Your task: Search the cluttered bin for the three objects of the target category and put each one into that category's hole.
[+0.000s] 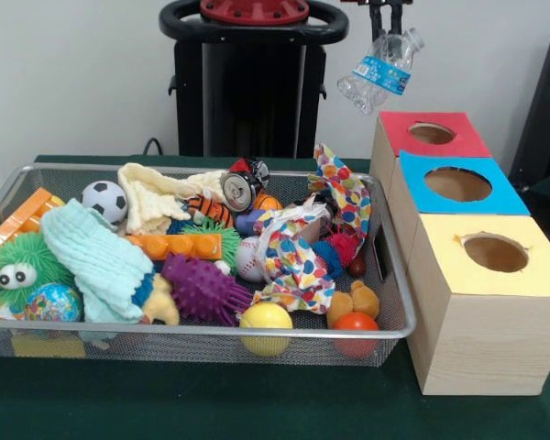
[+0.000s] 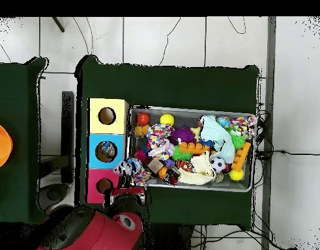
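Observation:
My gripper [image 1: 390, 31] comes down at the top edge of the front view. It is shut on a crushed transparent bottle with a blue label [image 1: 378, 75]. The bottle hangs in the air above and just left of the red-topped box [image 1: 467, 139], clear of the round hole. The wire mesh bin [image 1: 202, 332] stands to the left, full of toys and cloths. No other such bottle shows in it. In the overhead view the bin [image 2: 188, 109] lies right of the three boxes, and my red arm [image 2: 90, 228] reaches toward the red box [image 2: 92, 179].
In front of the red box come a blue-topped box [image 1: 506, 198] and a yellow-topped box [image 1: 543, 275], each with a round hole. A crushed metal can [image 1: 240, 190] lies at the bin's far side among balls, spiky toys, orange bricks and cloths. The black pedestal [image 1: 247, 92] stands behind.

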You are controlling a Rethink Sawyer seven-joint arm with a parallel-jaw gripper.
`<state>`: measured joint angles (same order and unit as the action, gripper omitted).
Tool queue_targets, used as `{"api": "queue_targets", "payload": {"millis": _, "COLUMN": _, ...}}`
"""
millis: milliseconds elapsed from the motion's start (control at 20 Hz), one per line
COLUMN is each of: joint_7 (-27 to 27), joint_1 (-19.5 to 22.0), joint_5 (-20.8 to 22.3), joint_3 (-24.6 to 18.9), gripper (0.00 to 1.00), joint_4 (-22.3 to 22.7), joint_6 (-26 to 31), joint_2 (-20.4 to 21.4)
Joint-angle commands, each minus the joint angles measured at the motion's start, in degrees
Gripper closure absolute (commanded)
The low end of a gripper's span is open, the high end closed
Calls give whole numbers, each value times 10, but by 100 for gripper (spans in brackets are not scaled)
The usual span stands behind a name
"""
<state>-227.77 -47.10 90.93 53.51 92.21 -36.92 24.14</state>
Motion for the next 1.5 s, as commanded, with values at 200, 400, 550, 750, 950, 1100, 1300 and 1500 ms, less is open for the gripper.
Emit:
{"api": "queue_targets", "payload": {"millis": 200, "joint_7": -227, "joint_1": -2, "joint_5": -54, "joint_3": -11, "gripper": 100, "joint_4": -47, "joint_6": 14, "joint_2": 17}}
{"api": "queue_targets", "payload": {"millis": 400, "joint_7": -221, "joint_1": 2, "joint_5": -65, "joint_3": -13, "gripper": 100, "joint_4": -45, "joint_6": 17, "joint_2": 33}}
{"api": "queue_targets", "payload": {"millis": 550, "joint_7": -208, "joint_1": 7, "joint_5": -85, "joint_3": -25, "gripper": 100, "joint_4": -40, "joint_6": 33, "joint_2": 44}}
{"api": "queue_targets", "payload": {"millis": 750, "joint_7": -212, "joint_1": 23, "joint_5": -112, "joint_3": -49, "gripper": 100, "joint_4": -38, "joint_6": 38, "joint_2": 60}}
{"api": "queue_targets", "payload": {"millis": 950, "joint_7": -239, "joint_1": 27, "joint_5": -120, "joint_3": -53, "gripper": 100, "joint_4": -47, "joint_6": 39, "joint_2": 61}}
{"api": "queue_targets", "payload": {"millis": 1100, "joint_7": -235, "joint_1": 31, "joint_5": -129, "joint_3": -56, "gripper": 100, "joint_4": -48, "joint_6": 40, "joint_2": 68}}
{"api": "queue_targets", "payload": {"millis": 1300, "joint_7": -222, "joint_1": 34, "joint_5": -135, "joint_3": -63, "gripper": 100, "joint_4": -52, "joint_6": 46, "joint_2": 63}}
{"api": "queue_targets", "payload": {"millis": 1500, "joint_7": -192, "joint_1": 41, "joint_5": -147, "joint_3": -76, "gripper": 100, "joint_4": -53, "joint_6": 75, "joint_2": 47}}
